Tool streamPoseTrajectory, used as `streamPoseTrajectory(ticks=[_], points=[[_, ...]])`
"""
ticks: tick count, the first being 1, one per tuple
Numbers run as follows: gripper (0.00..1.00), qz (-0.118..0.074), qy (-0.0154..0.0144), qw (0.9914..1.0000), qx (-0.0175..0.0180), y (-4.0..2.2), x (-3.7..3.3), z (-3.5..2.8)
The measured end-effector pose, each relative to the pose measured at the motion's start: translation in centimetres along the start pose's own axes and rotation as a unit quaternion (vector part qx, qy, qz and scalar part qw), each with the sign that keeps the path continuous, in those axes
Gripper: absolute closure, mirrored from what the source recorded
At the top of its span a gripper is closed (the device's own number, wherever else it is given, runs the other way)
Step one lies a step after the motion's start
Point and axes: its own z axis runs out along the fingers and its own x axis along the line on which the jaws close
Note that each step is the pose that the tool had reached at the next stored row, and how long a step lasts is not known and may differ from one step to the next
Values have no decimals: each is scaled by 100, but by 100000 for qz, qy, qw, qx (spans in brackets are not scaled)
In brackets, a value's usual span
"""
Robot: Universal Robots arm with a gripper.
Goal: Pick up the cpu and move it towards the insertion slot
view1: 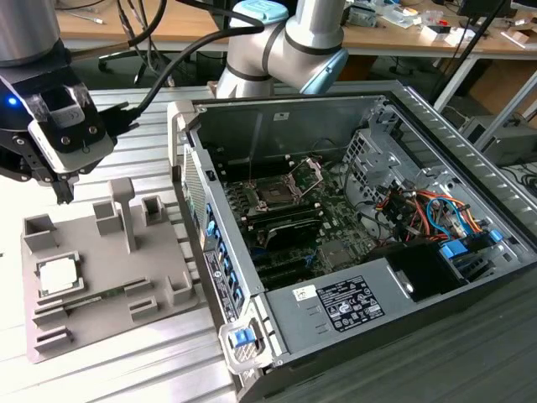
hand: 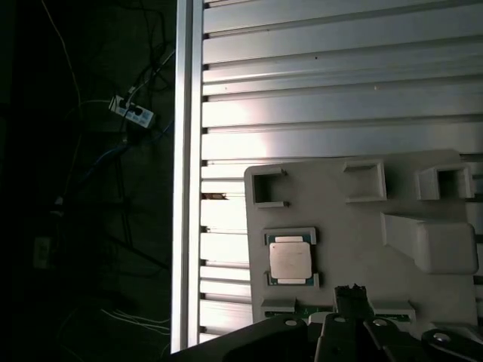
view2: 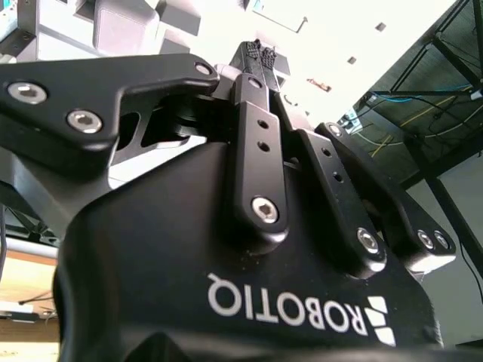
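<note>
White lettering (view2: 290, 305) stands upside down on the gripper's (view2: 260, 56) black body in the second wrist view. The computer case's (view1: 470, 151) white label (view1: 340, 304) is too small to read.

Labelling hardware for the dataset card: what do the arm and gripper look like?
Arm: silver-grey tubes, light-blue joint caps, black cable alongside. Gripper: black, silver screw heads, white lettering. Blue light near the wrist.

Exterior view is evenly lit, soft shadows pooling beside the fixture plate (view1: 101, 277). Second wrist view: the bright table top blows out white, and the gripper (view2: 256, 53) reads as a dark silhouette. First wrist view: glare streaks across the table slats (hand: 339, 83), and the floor (hand: 83, 226) beyond sinks near-black.
</note>
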Motion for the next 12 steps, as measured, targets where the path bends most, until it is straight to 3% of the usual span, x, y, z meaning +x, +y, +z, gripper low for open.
streamPoseTrajectory(ticks=[4, 6, 12], points=[[89, 1, -3, 100000, 0, 0, 1, 8], [89, 1, -4, 100000, 0, -3, 1, 51], [89, 0, -3, 100000, 1, -3, 1, 61]])
